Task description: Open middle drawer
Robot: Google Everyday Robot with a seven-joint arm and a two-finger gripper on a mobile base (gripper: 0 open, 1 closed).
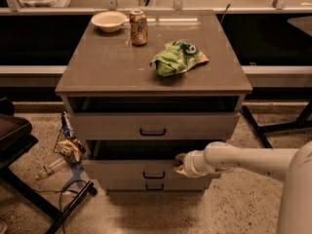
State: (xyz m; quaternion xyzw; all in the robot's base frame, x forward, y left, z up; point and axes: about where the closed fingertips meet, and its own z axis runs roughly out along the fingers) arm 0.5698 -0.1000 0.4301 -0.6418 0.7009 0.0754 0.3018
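The middle drawer (pixel 122 170) is a wide, shallow grey-beige front with a small black loop handle (pixel 154 175). It stands pulled out from the cabinet, with a dark gap above it. My gripper (pixel 178 164) is at the top edge of this drawer front, just right of the handle, at the end of my white arm (pixel 243 161), which comes in from the right. The drawer's inside is in shadow. The taller top drawer (pixel 107 126) sits above it and the narrow bottom drawer (pixel 126 185) just below.
On the cabinet top (pixel 97 72) are a bowl (pixel 108 20), a drink can (pixel 138 27) and a green chip bag (pixel 177 57). Litter and a bottle (pixel 68 149) lie on the floor at left, next to a dark chair (pixel 14 135). Black stand legs (pixel 263 129) are at right.
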